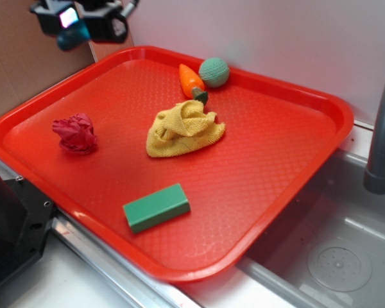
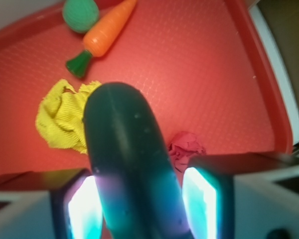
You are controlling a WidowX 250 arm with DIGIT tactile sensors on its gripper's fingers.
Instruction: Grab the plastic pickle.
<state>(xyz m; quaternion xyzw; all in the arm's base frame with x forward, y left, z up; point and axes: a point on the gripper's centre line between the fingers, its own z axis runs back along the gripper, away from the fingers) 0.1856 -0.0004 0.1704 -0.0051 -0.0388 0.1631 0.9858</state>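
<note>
Pickle [image 2: 127, 159] fills the foreground of the wrist view, a dark teal capsule standing between the two glowing pads [image 2: 83, 208] of the hand [image 2: 139, 209]. Both pads press its flanks, so the hand is clamped on it rather than apart. Its rounded free end points away from the hand, down toward the tray.

From the outside view the hand [image 1: 74, 29] hangs high at the far left corner, well clear of the red tray [image 1: 333, 109], with a teal tip showing beneath it. Held aloft like this, the toy touches nothing else. By my reading the grab itself is made, and only a secure hold remains to be kept.

Left on the tray are a green block [image 1: 156, 206] near the front edge, a crumpled red scrap [image 1: 76, 133] at the left and a yellow cloth [image 1: 183, 130] bunched in the middle. An orange carrot [image 1: 192, 81] lies just beside a green knitted ball [image 1: 214, 72] at the back rim. A grey tap [image 1: 384, 128] stands over the sink at the right. Smooth plastic may slip if the squeeze loosens.
</note>
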